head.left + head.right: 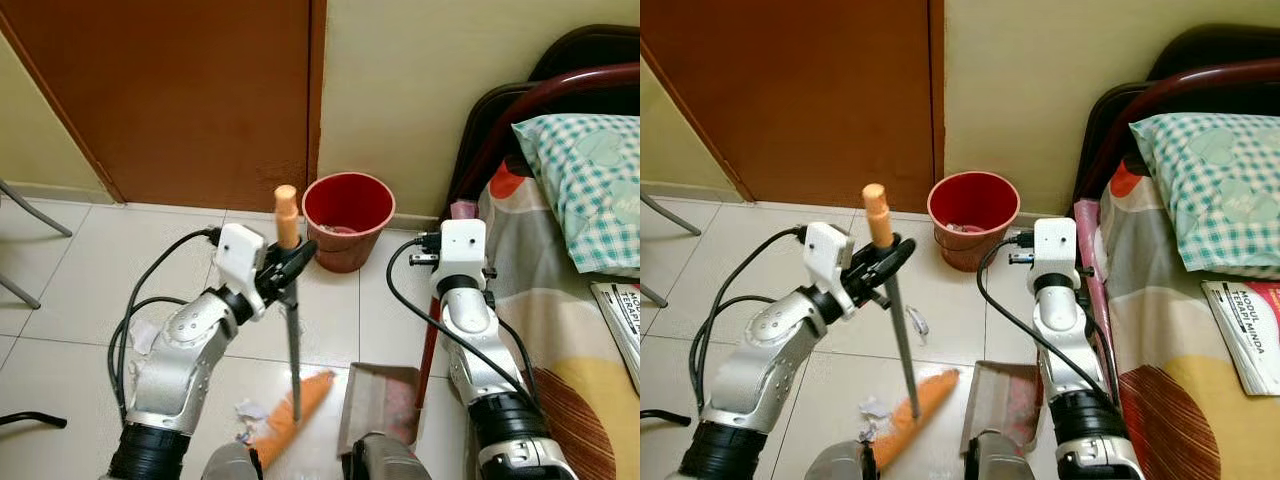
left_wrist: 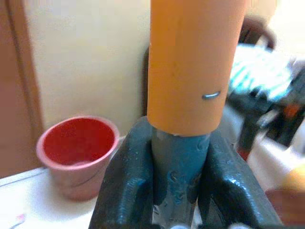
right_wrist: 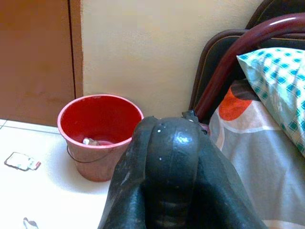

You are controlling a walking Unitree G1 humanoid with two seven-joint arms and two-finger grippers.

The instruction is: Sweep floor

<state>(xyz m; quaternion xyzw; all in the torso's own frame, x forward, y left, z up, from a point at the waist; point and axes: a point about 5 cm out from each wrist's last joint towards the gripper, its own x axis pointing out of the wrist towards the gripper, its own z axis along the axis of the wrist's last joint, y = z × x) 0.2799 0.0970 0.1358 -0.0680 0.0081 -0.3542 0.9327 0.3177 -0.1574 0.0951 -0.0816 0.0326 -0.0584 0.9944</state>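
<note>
Left eye view shows the broom (image 1: 293, 340) standing almost upright near the robot's feet, its orange head (image 1: 290, 415) resting on the white tile floor (image 1: 80, 290). The left gripper (image 1: 290, 262) is closed around the grey handle just below the orange cap (image 1: 286, 215); the wrist camera shows the two black fingers (image 2: 119, 191) pressing the handle from both sides. A crumpled paper scrap (image 1: 248, 410) lies just beside the orange head, on its left. The dustpan (image 1: 380, 405) sits on the floor to the right of the head, near the bed (image 1: 560, 330). The right gripper (image 3: 167, 181) points toward the far wall, to the right of the red bucket (image 1: 348, 220), and its fingers look pressed together with nothing between them.

I judge the step to be pushing the scrap into the dustpan. To do it well, the robot should keep the head flat on the tiles and draw it slowly to the right, so the light paper does not jump over the bristles. Some smaller litter (image 3: 20, 161) lies farther out, near the bucket.
</note>
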